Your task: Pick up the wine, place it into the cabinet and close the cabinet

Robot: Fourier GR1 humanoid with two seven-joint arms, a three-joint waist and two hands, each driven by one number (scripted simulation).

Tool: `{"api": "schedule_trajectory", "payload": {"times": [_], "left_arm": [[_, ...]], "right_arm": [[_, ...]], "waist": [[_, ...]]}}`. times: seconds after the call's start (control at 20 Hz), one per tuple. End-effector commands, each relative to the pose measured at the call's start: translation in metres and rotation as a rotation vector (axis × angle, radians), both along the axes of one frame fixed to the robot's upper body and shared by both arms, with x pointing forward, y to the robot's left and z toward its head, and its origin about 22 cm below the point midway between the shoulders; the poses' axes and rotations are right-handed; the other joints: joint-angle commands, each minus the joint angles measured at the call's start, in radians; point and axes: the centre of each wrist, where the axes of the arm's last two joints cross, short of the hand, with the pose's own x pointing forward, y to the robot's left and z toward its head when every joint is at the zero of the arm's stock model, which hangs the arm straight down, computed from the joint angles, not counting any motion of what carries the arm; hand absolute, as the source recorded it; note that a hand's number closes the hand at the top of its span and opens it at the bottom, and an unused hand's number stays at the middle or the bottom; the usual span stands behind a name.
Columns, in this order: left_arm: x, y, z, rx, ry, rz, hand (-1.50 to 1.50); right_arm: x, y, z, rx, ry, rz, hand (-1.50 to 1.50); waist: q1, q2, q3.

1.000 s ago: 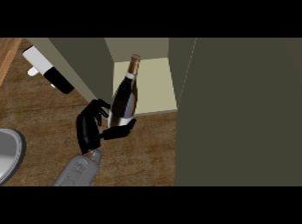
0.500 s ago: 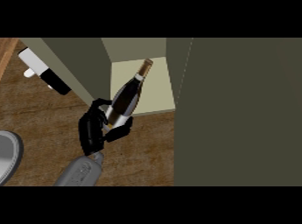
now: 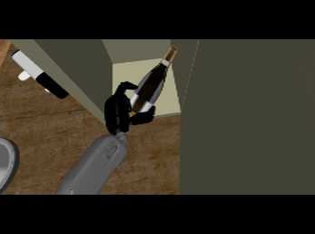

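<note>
Head view: the left hand (image 3: 122,113), fingers curled round the wine bottle (image 3: 151,85), holds it tilted, neck leaning into the open cabinet (image 3: 139,55), likely to clear its doorway. The right hand is out of sight.

No text, brand, number or sign is showing legibly anywhere. The wine bottle (image 3: 150,87) is carrying a pale label band near its base, but nothing on it is reading as letters, and part of it is lying hidden behind the fingers.
</note>
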Motion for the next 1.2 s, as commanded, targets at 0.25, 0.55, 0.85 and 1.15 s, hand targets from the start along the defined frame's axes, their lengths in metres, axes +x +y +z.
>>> {"api": "schedule_trajectory", "payload": {"times": [0.25, 0.55, 0.85, 1.15], "left_arm": [[0.069, -0.024, 0.056, 0.147, 0.031, 0.006, -1.5], [0.075, -0.025, 0.048, 0.216, 0.083, 0.029, -1.5], [0.078, -0.022, 0.048, 0.215, 0.091, 0.042, -1.5], [0.074, -0.016, 0.042, 0.092, 0.024, 0.019, -1.5]], "right_arm": [[-0.012, -0.014, 0.012, 0.028, -0.018, -0.006, -1.5], [-0.014, -0.015, 0.011, 0.022, -0.008, 0.004, -1.5], [-0.01, -0.013, 0.006, 0.027, -0.014, 0.023, -1.5], [-0.01, -0.013, 0.002, 0.047, -0.012, 0.031, -1.5]], "waist": [[0.001, 0.01, -0.005], [-0.002, 0.012, -0.006], [-0.001, 0.02, -0.007], [0.013, 0.017, -0.009]]}}
